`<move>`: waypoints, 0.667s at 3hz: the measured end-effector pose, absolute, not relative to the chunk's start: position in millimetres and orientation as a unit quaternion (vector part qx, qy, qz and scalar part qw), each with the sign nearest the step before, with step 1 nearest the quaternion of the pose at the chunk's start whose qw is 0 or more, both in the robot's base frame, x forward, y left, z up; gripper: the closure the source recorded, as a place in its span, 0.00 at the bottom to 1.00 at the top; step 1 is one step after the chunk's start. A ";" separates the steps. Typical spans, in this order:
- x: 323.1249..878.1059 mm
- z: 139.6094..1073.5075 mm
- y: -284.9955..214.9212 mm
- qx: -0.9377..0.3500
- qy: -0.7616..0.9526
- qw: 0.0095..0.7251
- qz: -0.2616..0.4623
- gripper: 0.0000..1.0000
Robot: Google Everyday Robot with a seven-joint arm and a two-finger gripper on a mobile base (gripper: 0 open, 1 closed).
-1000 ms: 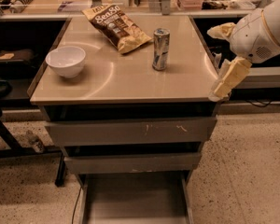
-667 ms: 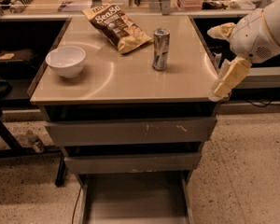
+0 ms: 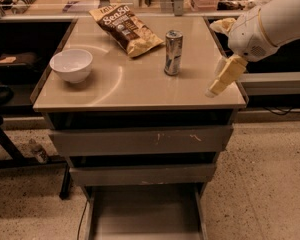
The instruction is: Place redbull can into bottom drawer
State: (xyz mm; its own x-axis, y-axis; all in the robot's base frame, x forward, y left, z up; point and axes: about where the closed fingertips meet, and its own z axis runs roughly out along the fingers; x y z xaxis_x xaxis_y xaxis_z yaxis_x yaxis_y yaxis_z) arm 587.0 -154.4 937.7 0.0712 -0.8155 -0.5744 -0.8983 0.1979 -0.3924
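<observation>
My gripper (image 3: 216, 86) hangs at the can's (image 3: 173, 52) four o'clock; it's wide open. A sideways swipe could topple that slim can.

The redbull can (image 3: 173, 52) is shiny metal, on a smooth, faintly glossy worktop (image 3: 140, 91). The chip bag (image 3: 126, 28) is crinkled and glossy, the bowl (image 3: 71, 65) smooth white. The bottom drawer (image 3: 145, 214) is matt grey metal. The gripper (image 3: 215, 88), over the worktop's right edge, looks like matt cream plastic.
</observation>
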 end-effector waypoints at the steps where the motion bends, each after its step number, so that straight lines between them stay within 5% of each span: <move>1: 614.3 935.5 -134.6 -0.598 0.694 0.401 0.027 0.00; 2: 635.6 931.4 -117.8 -0.566 0.703 0.430 0.005 0.00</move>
